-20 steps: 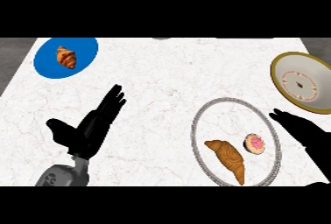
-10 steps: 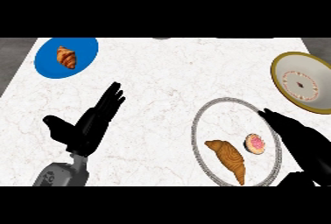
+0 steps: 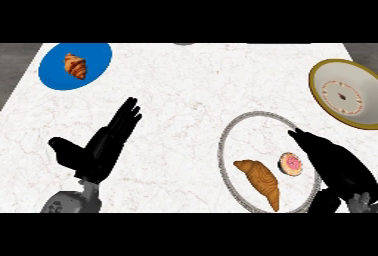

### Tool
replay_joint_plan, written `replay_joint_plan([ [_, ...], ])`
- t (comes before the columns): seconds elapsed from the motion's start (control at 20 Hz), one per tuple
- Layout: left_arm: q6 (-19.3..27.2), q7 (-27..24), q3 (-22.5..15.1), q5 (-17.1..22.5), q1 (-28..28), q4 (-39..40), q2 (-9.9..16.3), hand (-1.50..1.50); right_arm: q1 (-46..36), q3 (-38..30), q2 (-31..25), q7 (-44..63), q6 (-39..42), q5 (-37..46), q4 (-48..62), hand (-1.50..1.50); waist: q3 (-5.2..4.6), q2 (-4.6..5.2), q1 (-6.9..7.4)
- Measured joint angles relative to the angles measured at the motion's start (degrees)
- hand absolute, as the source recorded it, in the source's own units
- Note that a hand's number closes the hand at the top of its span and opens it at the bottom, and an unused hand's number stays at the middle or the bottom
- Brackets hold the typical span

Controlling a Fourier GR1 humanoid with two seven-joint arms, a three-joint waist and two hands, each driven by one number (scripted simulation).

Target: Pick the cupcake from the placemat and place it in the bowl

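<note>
A small cupcake with pink icing lies on a round grey-rimmed placemat at the lower right, next to a croissant. My right hand is open, its straight fingers reaching over the placemat's right side, just right of the cupcake. The bowl, cream inside with a gold rim, stands at the far right edge. My left hand rests open at the lower left, fingers pointing up.
A blue plate with a second croissant sits at the far left corner. The white marble counter stretches between the hands; its far edge runs along the top.
My right hand has moved left and up from the right edge onto the placemat, closing in on the cupcake. The left hand has barely shifted.
</note>
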Motion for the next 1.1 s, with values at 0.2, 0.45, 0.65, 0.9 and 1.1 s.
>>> replay_joint_plan([
  [0.2,-0.6,0.9,1.4,-0.6,-1.6,1.3,-1.1,0.00,-0.8,-0.2,3.9,-1.8,1.2,4.3,3.0,-1.50,0.00,0.01,-0.07],
  [0.45,-1.5,1.8,2.3,-1.9,-1.5,1.0,-2.1,0.00,1.4,-2.1,6.3,-5.2,1.7,8.9,4.5,-1.50,0.01,0.00,-0.17],
  [0.65,-2.3,2.7,3.2,-2.2,-0.5,-0.5,-2.5,0.00,2.8,-3.8,8.1,-7.1,2.1,12.1,4.9,-1.50,0.01,-0.03,-0.17],
  [0.9,-3.4,2.4,4.1,-3.3,-1.0,0.6,-3.5,0.00,3.3,-4.5,12.2,-9.2,0.7,16.8,8.2,-1.50,0.00,-0.01,-0.17],
  [1.1,-5.2,1.3,5.5,-3.6,-0.9,2.1,-3.9,0.00,2.1,-6.3,15.1,-11.6,0.4,19.7,11.8,-1.50,0.01,0.01,-0.15],
])
